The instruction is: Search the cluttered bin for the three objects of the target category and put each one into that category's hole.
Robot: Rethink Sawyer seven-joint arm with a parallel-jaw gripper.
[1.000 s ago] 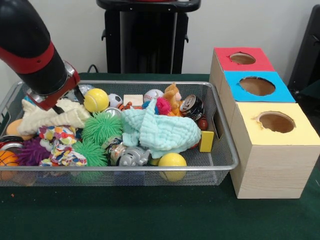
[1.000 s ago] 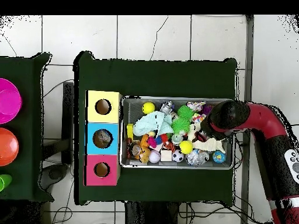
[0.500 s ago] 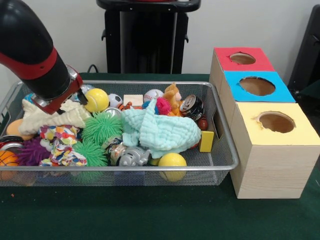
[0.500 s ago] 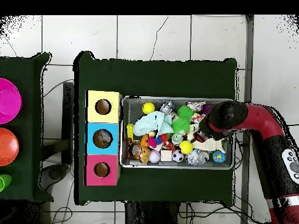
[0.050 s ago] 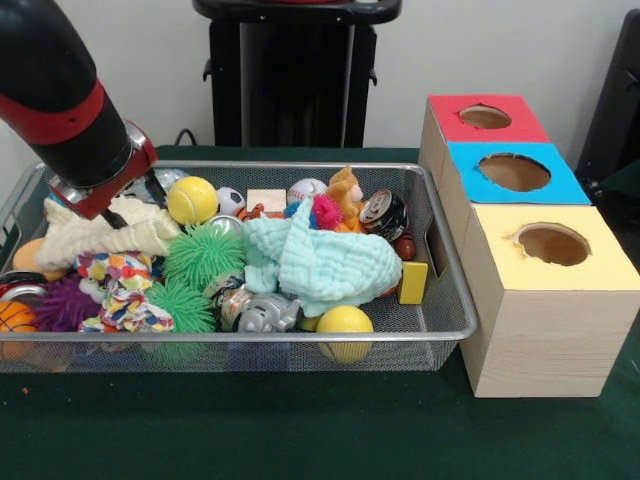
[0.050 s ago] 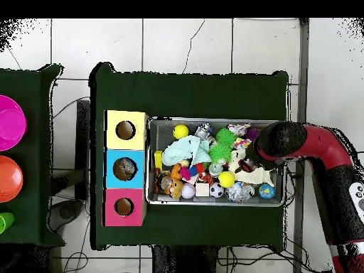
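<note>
1. Gripper (image 5: 128,203): low at the wire bin's (image 5: 455,318) left end, against the cream cloth (image 5: 110,235); finger spread hidden, cannot tell.
2. Target category: unstated; candidates lie mixed in the clutter.
3. Risk: cloth snagging, dragging the neighbouring yellow ball (image 5: 192,199).
4. Holes: boxes (image 5: 540,300) to the right, well apart.

The arm (image 5: 60,95) slants down from about 11 o'clock, gripper (image 5: 130,205) low, its state hard to make out.
</note>
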